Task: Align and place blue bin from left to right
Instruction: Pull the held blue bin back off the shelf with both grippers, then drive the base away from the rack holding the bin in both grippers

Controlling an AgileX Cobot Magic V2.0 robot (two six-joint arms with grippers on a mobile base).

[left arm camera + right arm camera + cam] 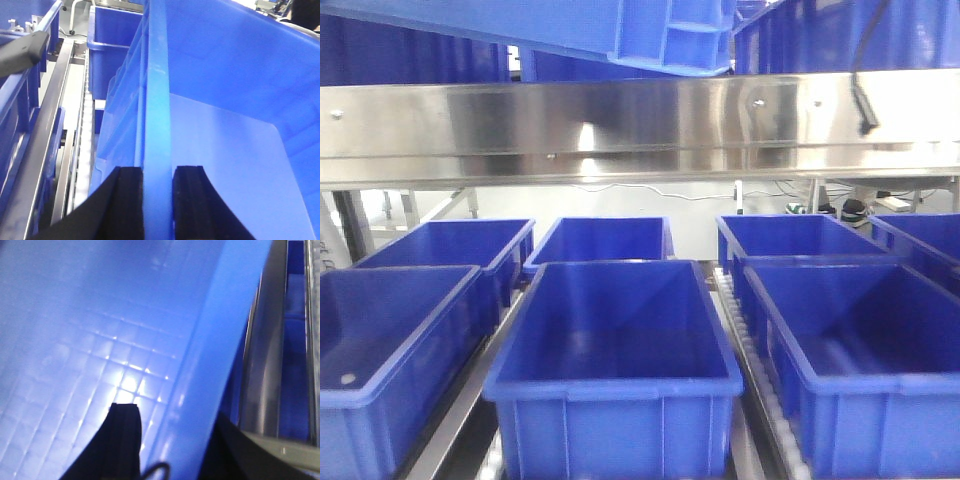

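Two grippers hold the bin aloft and tilted at the top of the front view, above the steel beam. Left gripper: pads pinched tight on one rim. Right gripper: straddles the opposite wall and looks clamped, though its outer finger is mostly hidden. Several crates sit on roller lanes below. Step: mid-carry. Next move probably calls for levelling the bin, squaring it to a lane and lowering both arms evenly.

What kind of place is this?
Probably a warehouse or factory line: rows of blue crates on roller lanes under a stainless steel beam, with the left gripper and right gripper clamping the blue bin.
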